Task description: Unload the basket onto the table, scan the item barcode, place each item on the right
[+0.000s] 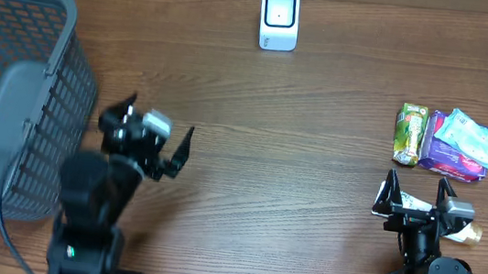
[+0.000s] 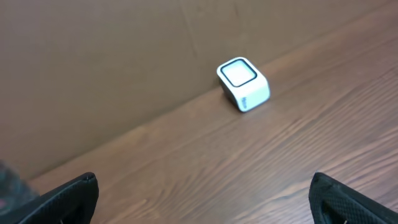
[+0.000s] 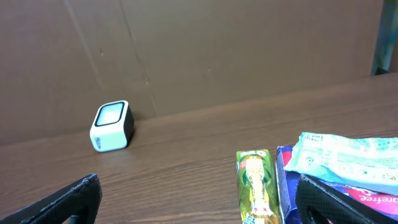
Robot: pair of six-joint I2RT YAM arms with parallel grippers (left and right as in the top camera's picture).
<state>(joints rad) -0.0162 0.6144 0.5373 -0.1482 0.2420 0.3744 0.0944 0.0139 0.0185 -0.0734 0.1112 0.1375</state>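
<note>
The white barcode scanner (image 1: 279, 18) stands at the table's far edge, its screen facing up; it also shows in the left wrist view (image 2: 243, 84) and the right wrist view (image 3: 112, 126). Three items lie at the right: a green packet (image 1: 409, 134), a purple packet (image 1: 449, 156) and a light blue packet (image 1: 470, 137) lying on the purple one. My right gripper (image 1: 418, 180) is open just short of them, with the green packet (image 3: 258, 186) between its fingers' line and nothing held. My left gripper (image 1: 162, 116) is open and empty over bare wood, facing the scanner.
A grey mesh basket (image 1: 8, 101) fills the left side, close to the left arm. A brown cardboard wall (image 3: 199, 50) backs the table behind the scanner. A pale, yellowish object (image 1: 468, 234) lies partly under the right arm.
</note>
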